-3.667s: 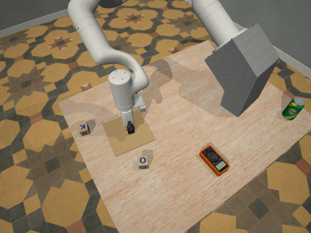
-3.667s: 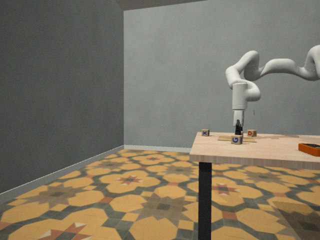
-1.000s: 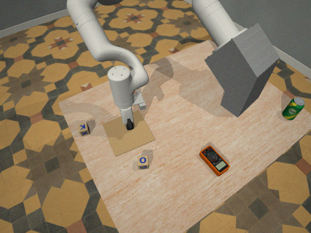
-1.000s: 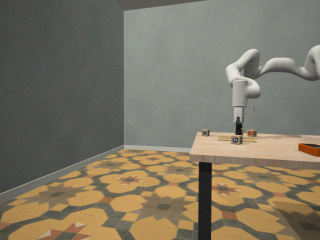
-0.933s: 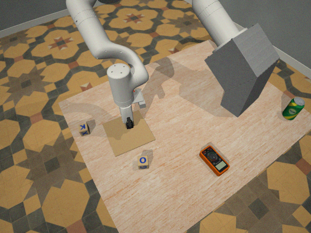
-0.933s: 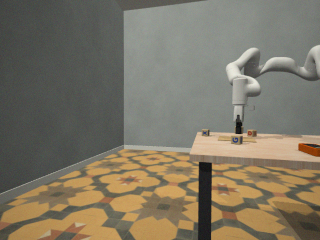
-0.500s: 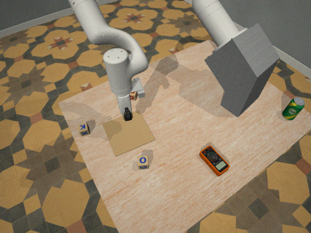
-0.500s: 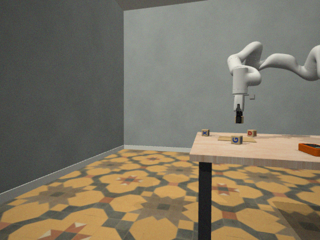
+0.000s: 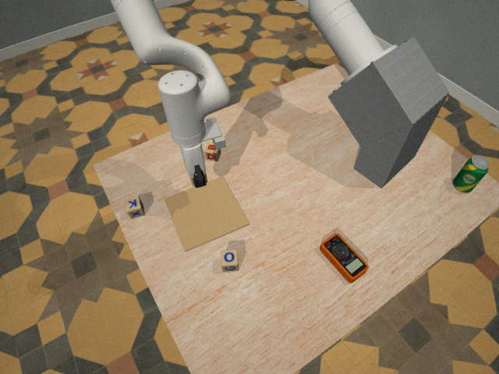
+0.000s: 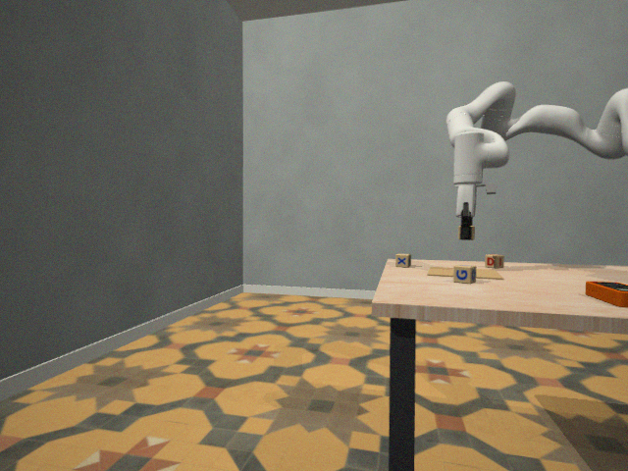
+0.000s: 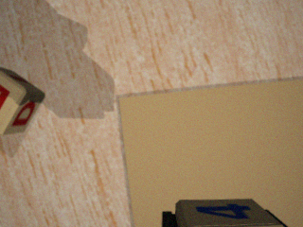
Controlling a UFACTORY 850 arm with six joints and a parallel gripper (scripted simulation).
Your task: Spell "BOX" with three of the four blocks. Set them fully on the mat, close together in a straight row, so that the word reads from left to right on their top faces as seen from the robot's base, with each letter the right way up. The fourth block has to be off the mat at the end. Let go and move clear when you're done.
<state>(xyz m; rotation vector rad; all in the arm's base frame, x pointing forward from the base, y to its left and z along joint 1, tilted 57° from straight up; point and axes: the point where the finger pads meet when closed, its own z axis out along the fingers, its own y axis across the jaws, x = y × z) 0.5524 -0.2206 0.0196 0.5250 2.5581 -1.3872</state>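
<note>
Gripper: the gripper (image 10: 466, 221) hangs high above the table, fingers about half apart and clamped on a block.
Held block: the held block (image 10: 466, 233) is lifted well off the surface; the wrist view shows a blue mark on one face that looks like a "4", though only its edge is in frame.
Mat: the tan mat (image 9: 209, 215) lies flat on the table (image 9: 306, 290), with the gripper above its far corner.
X block: the X block (image 9: 135, 207) stands on the table just off the mat's edge.
O block: the O block (image 9: 229, 259) stands on the table near the mat's near corner, off it.
B block: the B block (image 9: 212, 152), with red letters, stands on the table beyond the mat, partly behind the arm.
Other items: an orange meter (image 9: 343, 257) and a green can (image 9: 470, 174) lie well apart from the blocks.
</note>
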